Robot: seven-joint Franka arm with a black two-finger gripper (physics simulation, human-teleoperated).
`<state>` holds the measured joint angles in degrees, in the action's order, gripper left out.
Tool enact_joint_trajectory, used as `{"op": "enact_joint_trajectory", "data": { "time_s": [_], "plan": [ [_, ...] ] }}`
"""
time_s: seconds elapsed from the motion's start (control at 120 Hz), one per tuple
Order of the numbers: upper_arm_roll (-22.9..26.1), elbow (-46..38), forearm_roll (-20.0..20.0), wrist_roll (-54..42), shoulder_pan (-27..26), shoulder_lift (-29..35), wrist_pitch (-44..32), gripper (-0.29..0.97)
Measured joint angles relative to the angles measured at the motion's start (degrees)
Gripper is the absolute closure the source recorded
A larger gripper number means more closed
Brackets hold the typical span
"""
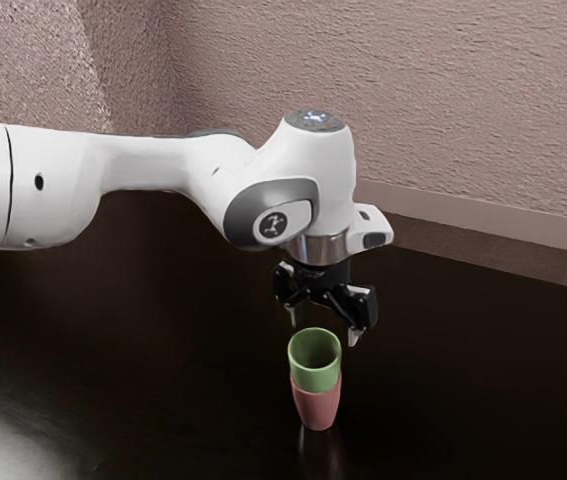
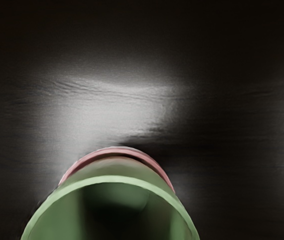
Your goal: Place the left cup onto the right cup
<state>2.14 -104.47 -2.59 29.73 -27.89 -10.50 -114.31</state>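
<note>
Fingers (image 1: 358, 328) spread and clear of the rim, the gripper (image 1: 324, 326) hovers just above the green cup (image 1: 315, 368), which sits nested upright in the pink cup (image 1: 317, 408) on the table (image 1: 483, 380). Any sideways drift while lifting away could clip the rim and topple the stack.

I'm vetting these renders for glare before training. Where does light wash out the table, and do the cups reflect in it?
Exterior view: a pale sheen covers the dark table at that view's lower left corner; a faint reflection lies under the pink cup. Wrist view: a broad bright glare patch crosses the table beyond the green cup, whose near rim is out of frame.
</note>
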Motion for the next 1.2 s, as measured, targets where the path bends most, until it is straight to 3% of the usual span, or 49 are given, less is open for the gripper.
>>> {"op": "enact_joint_trajectory", "data": {
  "time_s": [0.3,0.65,0.933,1.2],
  "plan": [
    [-4.0,5.1,-1.5,-0.3,-0.1,4.0,9.2,0.00],
    [-11.6,8.1,-1.6,-3.7,0.1,4.3,16.8,0.00],
    [-17.8,11.7,-1.5,-11.4,1.3,4.2,20.6,0.00],
    [-19.2,14.0,-1.3,-20.1,4.4,4.1,21.9,0.00]
  ]
}}
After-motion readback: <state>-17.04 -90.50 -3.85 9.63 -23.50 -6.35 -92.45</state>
